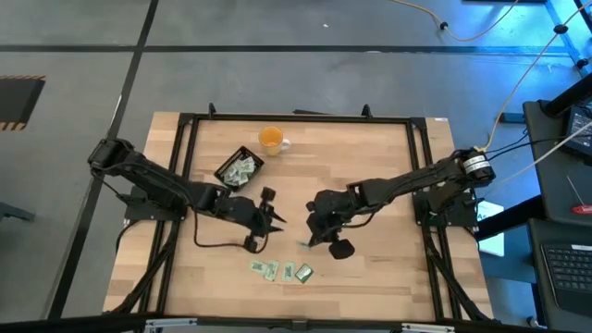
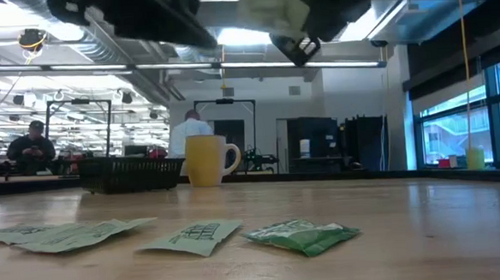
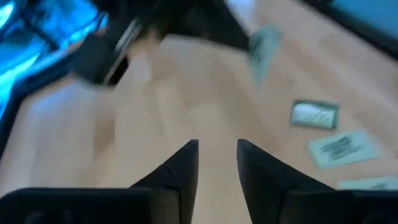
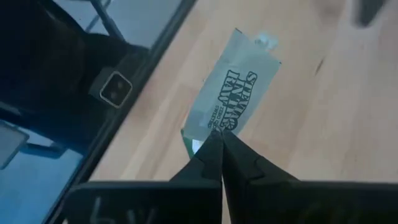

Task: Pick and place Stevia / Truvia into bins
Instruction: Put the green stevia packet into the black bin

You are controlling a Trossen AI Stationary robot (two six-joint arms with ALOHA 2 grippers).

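Your right gripper (image 4: 221,140) has its fingers pinched shut on the corner of one Stevia sachet (image 4: 235,102), held above the table's middle; in the high view that sachet is only a pale sliver under the gripper (image 1: 314,242), and in the low view it is a blurred pale shape at the top edge.

Your left gripper (image 3: 217,149) hangs just left of the right one over the wood, its fingers a narrow gap apart with nothing between them. The wrist picture is smeared, so the dark shape beyond those fingers cannot be made out.

The black tray (image 1: 227,169) sits toward the far left, with several sachets heaped inside; you cannot count them. The orange cup (image 1: 270,140) stands just right of it.

Four loose sachets (image 1: 280,271) lie in a row at the near edge; the low view cuts off the leftmost.

Two people show far behind the table, too small to read.
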